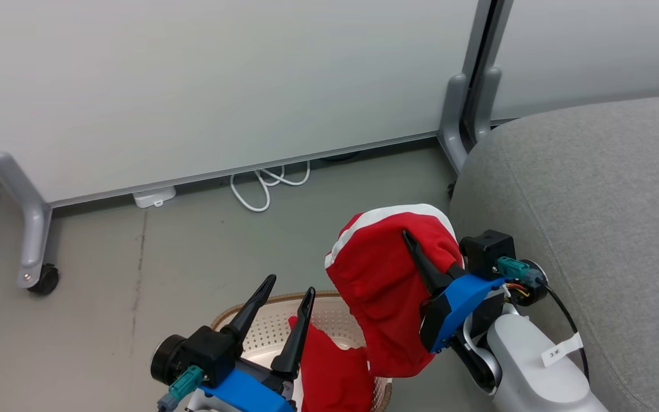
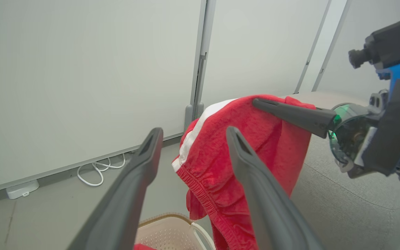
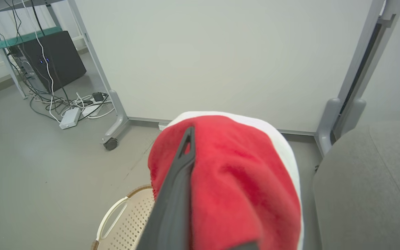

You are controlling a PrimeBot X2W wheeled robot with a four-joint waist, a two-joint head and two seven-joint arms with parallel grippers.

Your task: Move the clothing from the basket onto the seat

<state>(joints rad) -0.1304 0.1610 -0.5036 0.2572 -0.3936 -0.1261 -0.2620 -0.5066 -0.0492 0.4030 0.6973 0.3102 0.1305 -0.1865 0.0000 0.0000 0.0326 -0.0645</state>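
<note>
The right hand [image 1: 412, 243] pinched the striped garment [image 1: 384, 274], one finger on top and the other buried under the cloth. It held the garment high over the basket [image 1: 261, 329] and just beside the seat [image 1: 592, 189], seemingly so the hanging fabric would pass the rim and cushion edge on the way across. The left hand [image 1: 292, 284] hovered over the basket with fingers spread and nothing between them, probably poised for the plain garment [image 1: 329, 366] lying inside. There were two red garments, one aloft and one in the basket, plus one basket, one seat and two hands.
</note>
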